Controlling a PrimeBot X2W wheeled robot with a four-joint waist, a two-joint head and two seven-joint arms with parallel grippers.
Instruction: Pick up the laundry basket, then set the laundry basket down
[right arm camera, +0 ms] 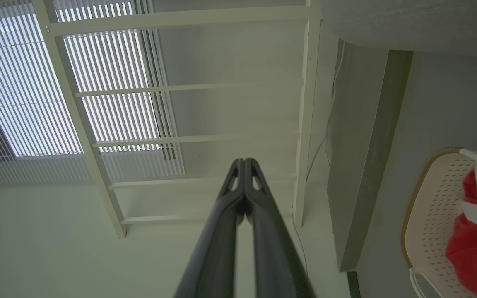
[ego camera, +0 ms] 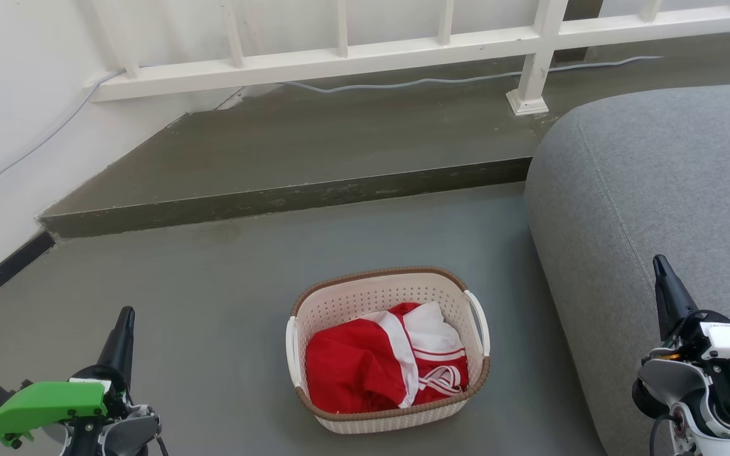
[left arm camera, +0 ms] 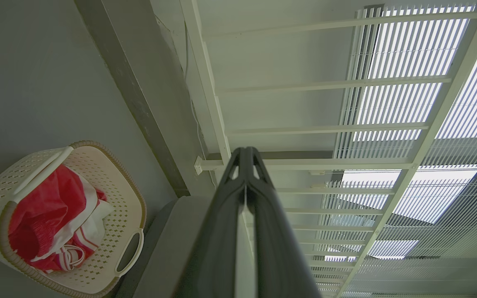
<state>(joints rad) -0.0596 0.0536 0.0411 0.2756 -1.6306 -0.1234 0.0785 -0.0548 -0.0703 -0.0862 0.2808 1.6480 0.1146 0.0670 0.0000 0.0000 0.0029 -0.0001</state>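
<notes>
Head view. The laundry basket [ego camera: 365, 303] stands upright on the grey floor [ego camera: 213, 304], just beside the grey sofa [ego camera: 656, 190] and below a raised step [ego camera: 276, 196] with a white railing [ego camera: 339, 57]. A red-and-white garment [ego camera: 352, 367] lies inside it. The left gripper [ego camera: 127, 313] hovers at lower left and the right gripper [ego camera: 658, 261] at lower right, both well apart from the basket and either side of it. Wrist views: each pair of fingers is pressed together tip to tip, clenched on nothing.
</notes>
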